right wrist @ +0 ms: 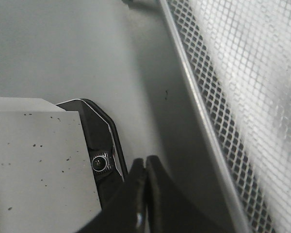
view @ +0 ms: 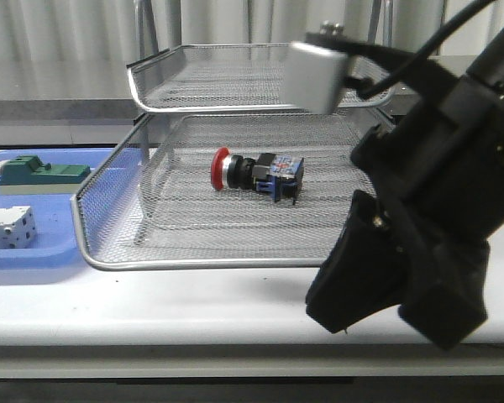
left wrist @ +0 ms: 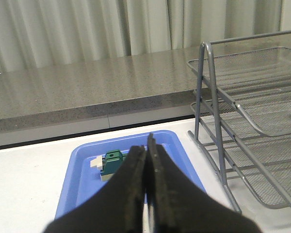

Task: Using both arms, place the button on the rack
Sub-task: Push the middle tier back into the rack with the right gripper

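The button [view: 256, 175] lies on its side on the mesh of the rack's [view: 193, 262] pulled-out lower tray, red cap toward the left. No gripper touches it. My right gripper [view: 332, 312] hangs low in front of the rack's right front corner, shut with nothing in it. In the right wrist view its fingertips [right wrist: 145, 162] meet over the white table beside the rack's rim [right wrist: 203, 121]. In the left wrist view my left gripper [left wrist: 146, 145] is shut and empty over the blue tray [left wrist: 77, 179], left of the rack [left wrist: 218, 111]. The left arm is outside the front view.
A blue tray [view: 34, 260] left of the rack holds a green block [view: 34, 172] and a white terminal block [view: 8, 227]. The green block [left wrist: 111, 162] shows just beyond my left fingers. A pale panel with a small lens [right wrist: 99, 164] lies below my right gripper.
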You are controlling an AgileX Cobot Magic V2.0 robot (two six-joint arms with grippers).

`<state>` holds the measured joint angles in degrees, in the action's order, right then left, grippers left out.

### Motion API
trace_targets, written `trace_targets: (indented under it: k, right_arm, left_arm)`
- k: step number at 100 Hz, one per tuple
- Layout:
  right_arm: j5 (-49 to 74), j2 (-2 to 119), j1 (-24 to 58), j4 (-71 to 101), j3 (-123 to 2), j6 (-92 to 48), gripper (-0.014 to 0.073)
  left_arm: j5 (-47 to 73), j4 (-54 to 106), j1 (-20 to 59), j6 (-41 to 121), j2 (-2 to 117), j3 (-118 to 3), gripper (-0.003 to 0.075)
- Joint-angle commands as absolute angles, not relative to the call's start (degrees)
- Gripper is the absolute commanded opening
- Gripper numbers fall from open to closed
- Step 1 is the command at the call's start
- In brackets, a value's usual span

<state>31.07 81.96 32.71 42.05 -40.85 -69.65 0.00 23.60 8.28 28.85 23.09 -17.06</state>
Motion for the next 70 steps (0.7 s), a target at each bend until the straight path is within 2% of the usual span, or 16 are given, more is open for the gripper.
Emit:
trace_targets:
  k: [1, 42, 70]
  right_arm:
    - [27.16, 81.99, 33.16, 42.37, -42.65, -70.35, -0.0067]
    - [14.67, 84.40, 32.61, 42.27, -43.13, -70.35, -0.0068]
    - [14.87, 90.17, 28.70, 39.45, -50.05, -70.62, -0.0068]
  left_arm:
    - [-4.08, 24.13, 8.13, 28.16, 23.54, -18.81, -0.0020]
    - [-4.08, 24.13, 8.13, 28.16, 23.54, -18.81, -0.0020]
    - [-4.08, 24.13, 8.13, 28.16, 23.54, -18.81, -0.0020]
